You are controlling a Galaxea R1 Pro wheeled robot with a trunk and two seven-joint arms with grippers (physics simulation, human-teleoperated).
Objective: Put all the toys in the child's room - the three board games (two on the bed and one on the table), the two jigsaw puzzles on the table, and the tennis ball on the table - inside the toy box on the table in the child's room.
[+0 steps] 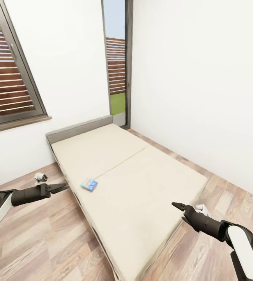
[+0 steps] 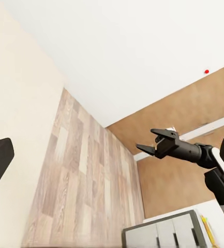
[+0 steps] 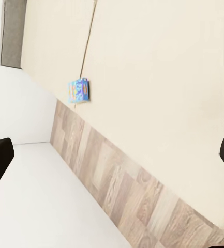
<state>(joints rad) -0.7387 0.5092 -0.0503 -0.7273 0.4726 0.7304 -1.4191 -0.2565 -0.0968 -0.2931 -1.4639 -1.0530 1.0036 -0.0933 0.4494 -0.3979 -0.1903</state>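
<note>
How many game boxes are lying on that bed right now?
1. A small blue board game lies near the mattress edge of the bed, on the side nearer the left gripper. The rest of the mattress looks bare.

— what is the bed (image 1: pixel 142 187) like?
— low and wide, with a plain beige top and a grey headboard. it sits on a wood floor (image 1: pixel 44 242).
— is anything on it?
— one small blue board game (image 1: pixel 89 184), lying flat near the bed's left edge. a line runs down the middle of the mattress.
</note>
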